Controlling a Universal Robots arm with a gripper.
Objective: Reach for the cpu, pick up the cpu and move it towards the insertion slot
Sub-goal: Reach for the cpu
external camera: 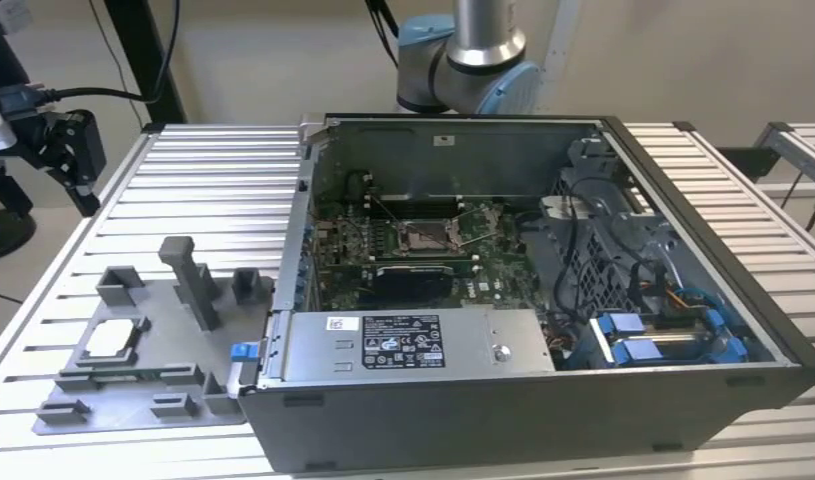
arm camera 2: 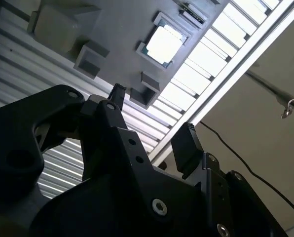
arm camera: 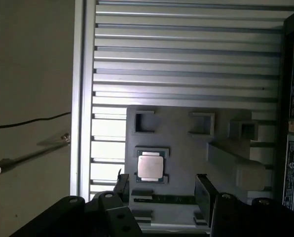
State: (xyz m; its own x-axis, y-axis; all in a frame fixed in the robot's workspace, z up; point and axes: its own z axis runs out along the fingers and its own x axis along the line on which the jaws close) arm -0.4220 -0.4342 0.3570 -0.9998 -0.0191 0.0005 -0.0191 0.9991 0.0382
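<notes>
The cpu (external camera: 110, 340) is a silvery square chip lying flat in a recess of the grey fixture plate (external camera: 140, 405), at the exterior view's left. Both wrist views show the cpu (arm camera: 150, 166) (arm camera 2: 164, 43) beyond the fingertips. My gripper (external camera: 71, 168) hangs at the far left edge of the exterior view, well above the table and apart from the chip. In the wrist views the gripper (arm camera: 164, 185) (arm camera 2: 152, 118) is open with nothing between its fingers. The insertion slot (external camera: 427, 235) has a shiny metal frame and sits on the green board inside the open case.
The open computer case (external camera: 727, 300) stands right of the fixture plate, with a power supply (external camera: 407, 340) and blue-tagged cables inside. Upright grey blocks (external camera: 194, 285) rise from the plate. The slatted metal table (external camera: 207, 190) ends near the plate's left side.
</notes>
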